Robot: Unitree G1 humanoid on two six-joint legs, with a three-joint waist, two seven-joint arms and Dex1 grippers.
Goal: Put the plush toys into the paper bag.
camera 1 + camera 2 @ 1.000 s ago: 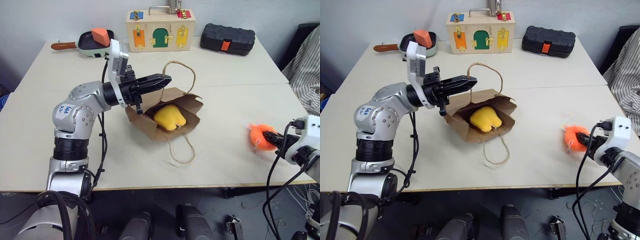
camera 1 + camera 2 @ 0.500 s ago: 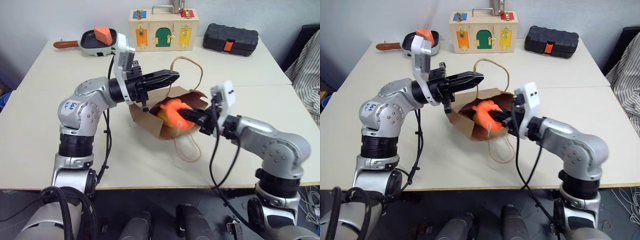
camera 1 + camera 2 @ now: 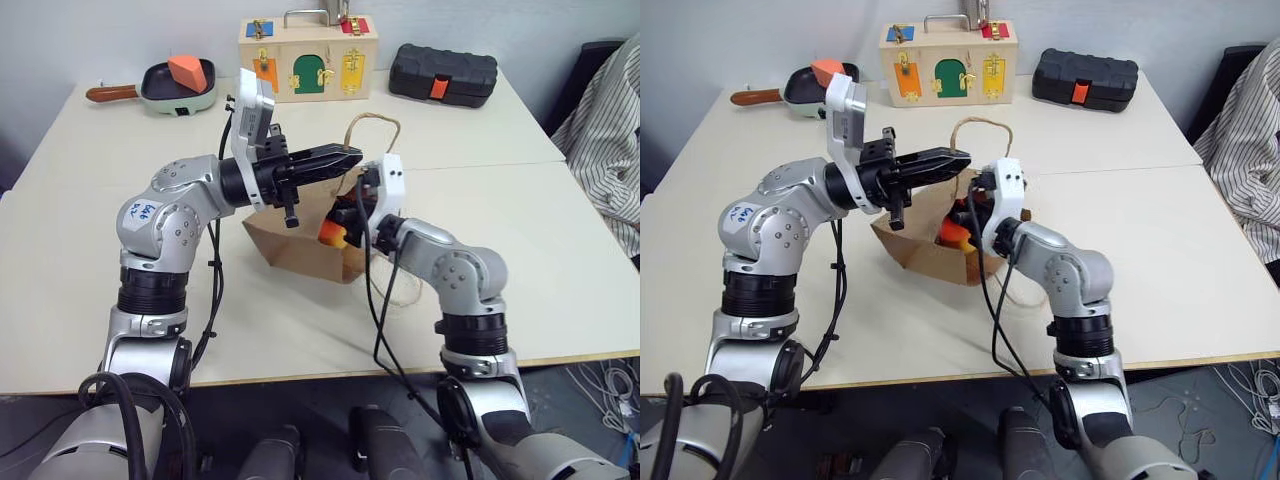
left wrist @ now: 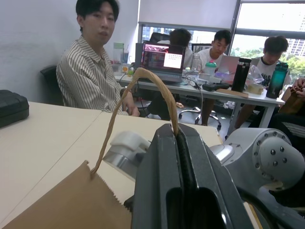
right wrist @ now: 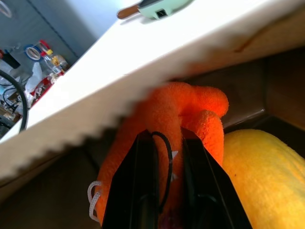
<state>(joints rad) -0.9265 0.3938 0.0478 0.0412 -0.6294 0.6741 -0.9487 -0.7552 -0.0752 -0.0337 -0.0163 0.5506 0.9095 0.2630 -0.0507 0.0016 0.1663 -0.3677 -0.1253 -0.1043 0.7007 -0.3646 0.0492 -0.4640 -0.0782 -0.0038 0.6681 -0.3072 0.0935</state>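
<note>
The paper bag (image 3: 300,250) sits on the counter (image 3: 80,240) with its mouth open. The left gripper (image 3: 345,160) has its jaws clenched on one cord handle (image 4: 143,81) of the bag and holds that side up, which helps keep the mouth wide.

The right gripper (image 5: 164,191) reaches into the bag mouth. Its jaws grasp the orange toy (image 5: 176,124), squeezing a small part of it. The toy sits right at the tips of the jaws and sticks out past them, deeper into the bag. The yellow toy (image 5: 262,176) already lies inside the bag, touching the orange one on one side.

The right arm is the one that has to let go, most likely next. The bag's top flap (image 5: 95,114) hangs close over the orange toy, so the jaws could catch on the paper when they pull back.

Well behind the bag stand a wooden box with coloured doors (image 3: 308,55), a black case (image 3: 442,72) and a pan (image 3: 170,85) with an orange block (image 3: 188,70). None of them is in the way.
</note>
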